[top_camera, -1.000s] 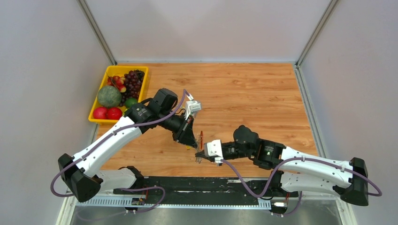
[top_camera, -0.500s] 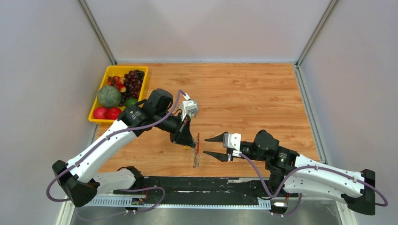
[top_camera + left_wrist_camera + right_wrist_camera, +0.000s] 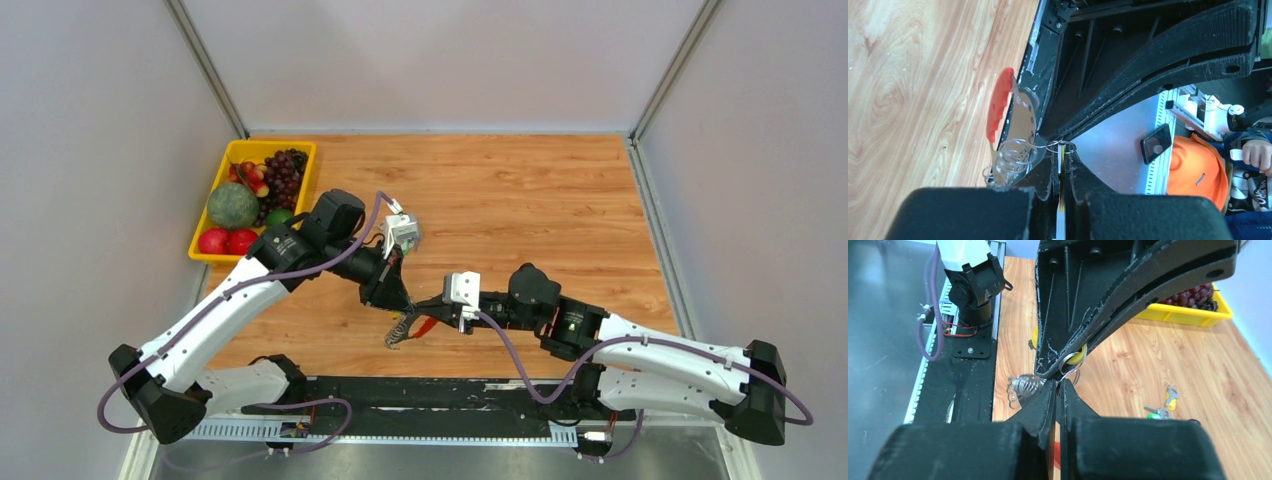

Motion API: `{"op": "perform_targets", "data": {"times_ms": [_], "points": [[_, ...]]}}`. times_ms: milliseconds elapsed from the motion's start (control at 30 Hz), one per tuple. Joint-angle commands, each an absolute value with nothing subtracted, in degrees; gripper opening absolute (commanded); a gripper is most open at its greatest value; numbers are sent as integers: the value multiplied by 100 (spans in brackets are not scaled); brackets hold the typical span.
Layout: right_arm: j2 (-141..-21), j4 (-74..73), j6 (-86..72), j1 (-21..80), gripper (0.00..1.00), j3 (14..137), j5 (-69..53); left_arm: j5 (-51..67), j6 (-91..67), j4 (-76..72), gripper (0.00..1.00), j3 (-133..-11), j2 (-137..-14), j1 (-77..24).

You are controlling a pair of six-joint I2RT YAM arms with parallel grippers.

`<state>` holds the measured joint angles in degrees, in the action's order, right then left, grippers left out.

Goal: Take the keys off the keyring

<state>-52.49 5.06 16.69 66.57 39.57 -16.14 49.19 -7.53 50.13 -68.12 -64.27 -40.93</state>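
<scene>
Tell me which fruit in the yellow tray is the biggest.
The round green melon, at the tray's left side; it dwarfs the red apples and dark grapes.

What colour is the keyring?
Silver: the keyring shows best in the left wrist view.

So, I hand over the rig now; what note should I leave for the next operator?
Left end effector: shut on a yellow tag beside a small ring.
Right end effector: shut on the keyring, tip to tip with the left.
Keys: on the keyring, above the table; loose keys lie on it.
Done: bundle is off the table.
Left: take the keys off.
</scene>
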Motion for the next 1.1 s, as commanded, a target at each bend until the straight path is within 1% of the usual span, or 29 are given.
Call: {"op": "perform_targets", "data": {"times_ms": [0, 300, 600, 733, 900, 1067], "points": [[-5296, 809, 1603, 6618, 0, 4235, -1769, 5131, -547, 4934, 0, -7062, -6250, -4104], [-4621, 853, 1304, 6459, 0, 3891, -1705, 5090, -632, 4688, 0, -6829, -6015, -4096], [-4472, 1512, 574, 6276, 0, 3581, -1968, 5337, -737, 4343, 0, -6606, -5993, -4096], [-4479, 2027, 82, 6067, 0, 3393, -2402, 5337, -741, 4258, 0, -6559, -5899, -4098], [-4574, 2545, -926, 5619, 0, 3363, -3166, 5330, -636, 4207, 0, -6555, -5759, -4098], [-4543, 2712, -1716, 5390, 0, 3392, -3243, 5336, -569, 4173, 0, -6529, -5634, -4102]]}}
